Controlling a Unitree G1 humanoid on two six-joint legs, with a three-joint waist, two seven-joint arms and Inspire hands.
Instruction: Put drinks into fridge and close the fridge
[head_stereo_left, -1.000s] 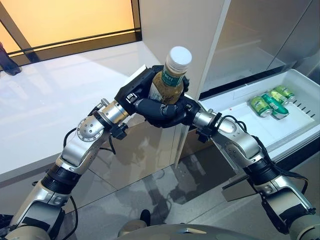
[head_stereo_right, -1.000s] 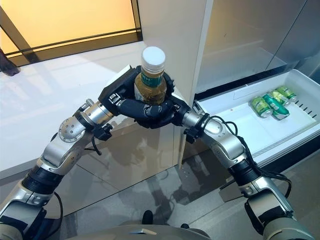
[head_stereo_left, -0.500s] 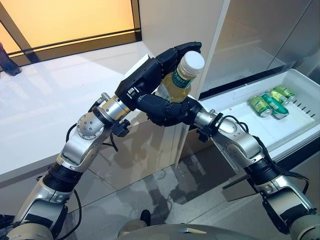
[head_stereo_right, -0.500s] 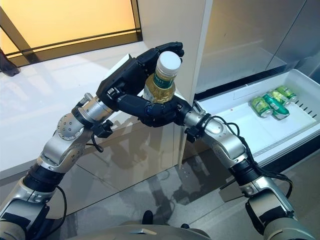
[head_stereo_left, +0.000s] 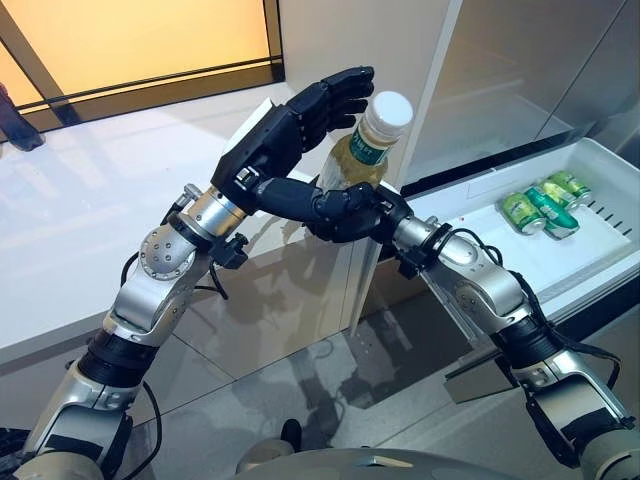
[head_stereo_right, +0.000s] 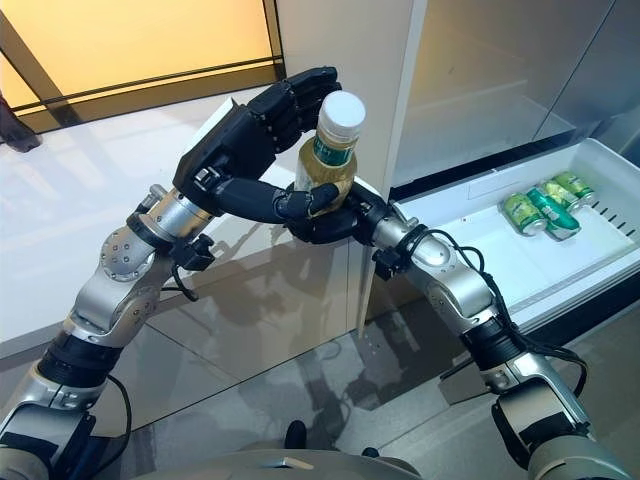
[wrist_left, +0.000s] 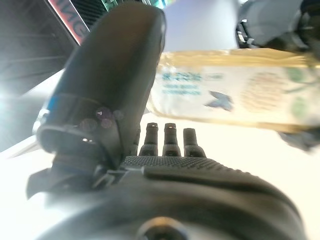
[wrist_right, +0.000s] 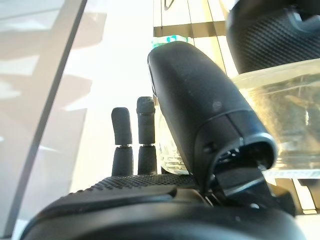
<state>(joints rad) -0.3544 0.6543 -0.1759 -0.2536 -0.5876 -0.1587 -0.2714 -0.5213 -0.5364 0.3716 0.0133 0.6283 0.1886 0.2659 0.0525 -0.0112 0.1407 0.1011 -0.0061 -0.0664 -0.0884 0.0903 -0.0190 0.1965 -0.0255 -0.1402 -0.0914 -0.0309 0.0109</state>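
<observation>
A clear bottle (head_stereo_left: 362, 155) of yellowish drink with a white cap and green label is held up in front of the fridge's white upright panel (head_stereo_left: 350, 40), tilted to the right. My right hand (head_stereo_left: 350, 215) is curled round its lower part from below. My left hand (head_stereo_left: 270, 140) stands just left of the bottle, open, fingers reaching past the cap and thumb low beside the right hand. In the left wrist view the bottle (wrist_left: 240, 100) lies beyond the straight fingers. In the right wrist view the bottle (wrist_right: 280, 115) sits against the thumb.
An open white fridge drawer (head_stereo_left: 600, 250) at the right holds green cans (head_stereo_left: 540, 205). A white counter (head_stereo_left: 100, 200) stretches to the left, with a dark object (head_stereo_left: 15, 125) at its far left edge. Grey tiled floor lies below.
My left hand has opened and drawn back off the bottle. The bottle has stayed in my right hand, shifting slightly right and tilting.
</observation>
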